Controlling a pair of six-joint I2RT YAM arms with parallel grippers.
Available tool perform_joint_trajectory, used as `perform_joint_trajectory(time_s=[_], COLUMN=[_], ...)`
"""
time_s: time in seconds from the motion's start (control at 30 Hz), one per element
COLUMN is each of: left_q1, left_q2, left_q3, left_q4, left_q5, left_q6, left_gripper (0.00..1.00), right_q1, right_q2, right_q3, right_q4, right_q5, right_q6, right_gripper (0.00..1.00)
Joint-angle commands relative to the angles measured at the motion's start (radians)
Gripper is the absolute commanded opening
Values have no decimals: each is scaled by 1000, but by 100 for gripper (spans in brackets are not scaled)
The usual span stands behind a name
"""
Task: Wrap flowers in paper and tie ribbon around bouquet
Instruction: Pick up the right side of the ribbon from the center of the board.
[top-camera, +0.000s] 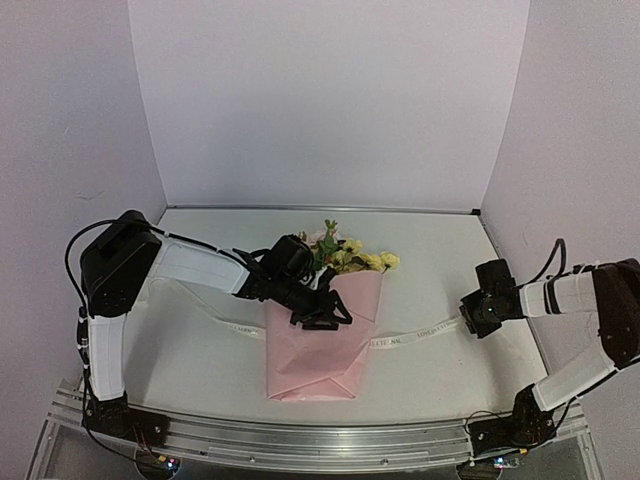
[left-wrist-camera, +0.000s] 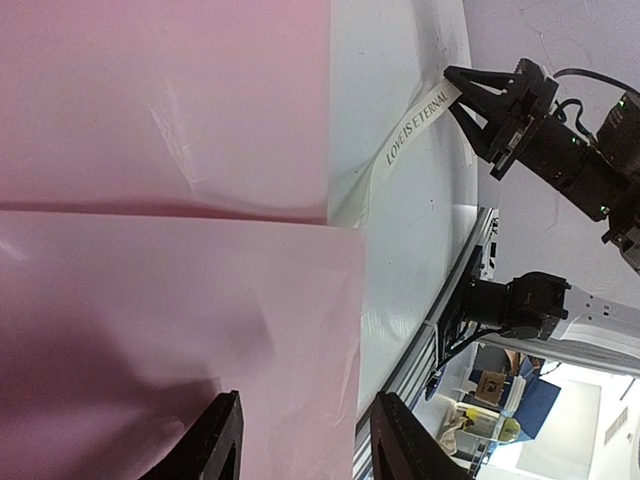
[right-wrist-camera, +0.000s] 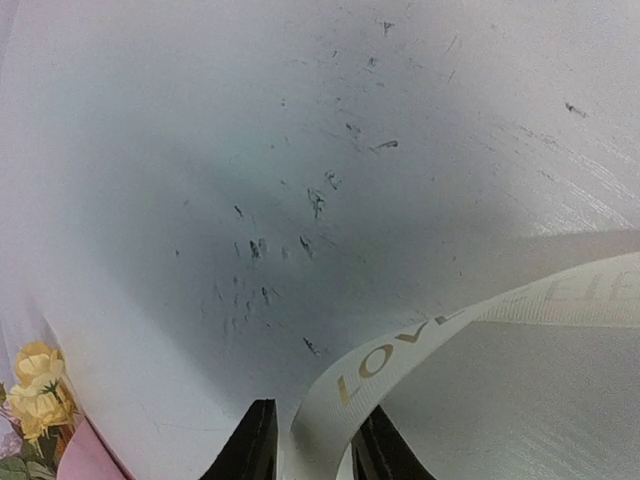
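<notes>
Tabletop (top-camera: 200, 350), white and lightly scuffed, fills the floor of a pale-walled booth, with the two arms bolted along its near edge.

On the middle of it lies the bouquet (top-camera: 318, 350). It is a large sheet of thin pink wrapping paper (top-camera: 310, 372) folded into a flat cone, wide end toward the back wall. A bunch of artificial flowers (top-camera: 352, 256), yellow and pale pink blooms with green leaves, pokes out of that far end.

A long, narrow cream ribbon (top-camera: 412, 335) printed with "LOVE IS ETERNAL" passes under the paper. One tail lies flat on the table to the left, and the other runs right, lifting off the surface.

The left gripper (top-camera: 322, 314) hangs over the cone's upper half, just below the blooms. Its black fingers (left-wrist-camera: 215, 445) stand partly apart above the paper's edge, and I see nothing clamped between them.

The right gripper (top-camera: 466, 322) sits well off to the right near the table's side. Its jaws are drawn in narrow on the ribbon's free end, which curls up between its fingers (right-wrist-camera: 258, 445).
</notes>
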Motion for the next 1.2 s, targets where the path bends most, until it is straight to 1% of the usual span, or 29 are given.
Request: perform_joint_trajectory(time_s=[0.0,0.13,0.17,0.33,0.37,0.47,0.53,0.63,0.7,0.77,0.87,0.97,1.07,1.17], left_q1=[5,16,21,59,71,122,184,311,405,511,636,729,791,821], left_q2=[-66,-93,-103,-188,-211,-350,-445,-594,-675,-720,-715,-660,-566,-470], left_q3=[54,45,41,-14,-39,-137,-222,-360,-436,-479,-491,-472,-432,-380], left_q4=[-24,-29,-27,-9,-5,-21,-60,-159,-228,-281,-316,-295,-267,-246], left_q5=[-12,-23,-26,-80,-106,-227,-320,-473,-540,-584,-611,-616,-606,-611], left_q6=[17,24,23,0,-10,-63,-125,-192,-206,-191,-147,-120,-124,-141], left_gripper=[46,48,49,52,53,53,54,55,56,57,58,57,57,57], right_q1=[-7,-7,-7,-8,-7,-7,-7,-6,-6,-5,-3,-2,-2,-2], right_q2=[-3,-31,-38,-75,-86,-121,-141,-172,-194,-212,-238,-254,-272,-293], right_q3=[19,20,22,14,10,-5,-10,-18,-23,-29,-36,-38,-45,-56], right_q4=[-2,-2,-2,-2,-2,0,0,0,0,0,1,0,0,-5], right_q5=[12,22,24,28,28,31,28,22,16,11,5,-2,-5,17], right_q6=[-23,-41,-45,-63,-66,-79,-92,-118,-134,-148,-168,-186,-197,-210], right_gripper=[19,2,0,0,0,0,0,0,0,0,0,0,0,0])
